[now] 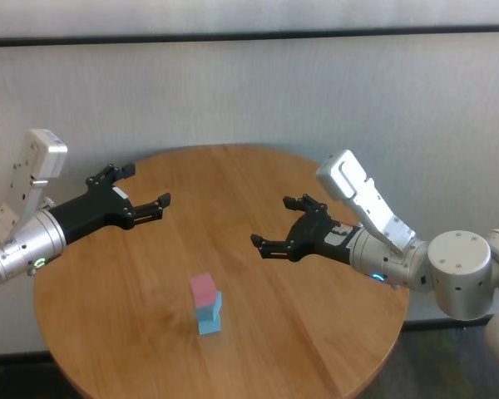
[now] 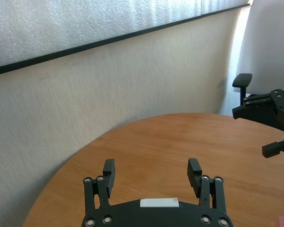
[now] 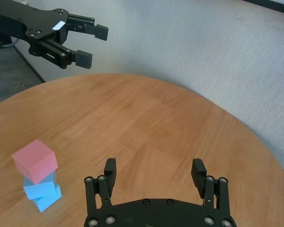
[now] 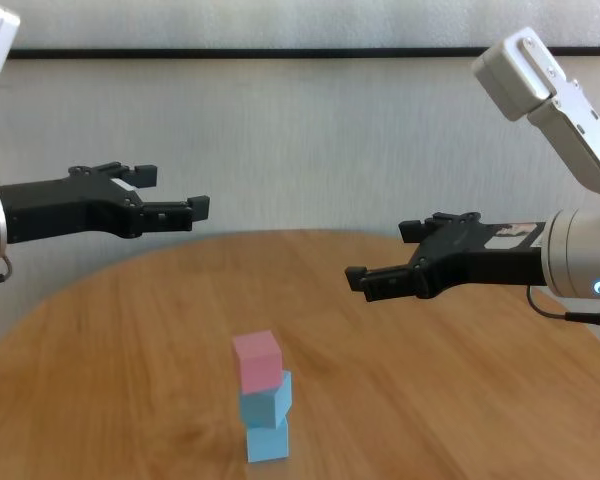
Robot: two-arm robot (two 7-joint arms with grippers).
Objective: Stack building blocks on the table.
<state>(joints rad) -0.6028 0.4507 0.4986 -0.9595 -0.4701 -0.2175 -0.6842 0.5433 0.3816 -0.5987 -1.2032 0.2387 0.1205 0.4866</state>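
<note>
- Three building blocks stacked in one column low and centre-left in the head view, on the table (image 1: 316,332): pink block (image 1: 203,288) on top, upper blue block (image 1: 209,307) in the middle, lower blue block (image 1: 209,325) at the bottom, touching the wood.
- Stacked unevenly: in the chest view, pink block (image 4: 257,361) shifted a little left, upper blue block (image 4: 266,397) turned and jutting right over lower blue block (image 4: 267,441).
- Seen from the right wrist, same column in the lower left of the frame, pink block (image 3: 34,161) overhanging the blue ones beneath.
- Left gripper (image 1: 147,189) in the upper left of the head view, above the table's far-left part, well apart from the stack; fingers spread wide, nothing between them.
- Confirmed by the left wrist view: left gripper (image 2: 152,177) at the bottom of the frame, both fingers (image 2: 109,171) far apart over bare wood.
- Right gripper (image 1: 280,222) right of centre in the head view, raised over the table and pointing toward the middle, clear of the stack; fingers wide apart, holding nothing.
- Right wrist view: right gripper (image 3: 154,172) at the bottom edge, fingers (image 3: 198,170) splayed over bare wood, stack off to the side.
- Chest view: left gripper (image 4: 170,193) and right gripper (image 4: 392,251) both higher than the stack, one on each side of it.
</note>
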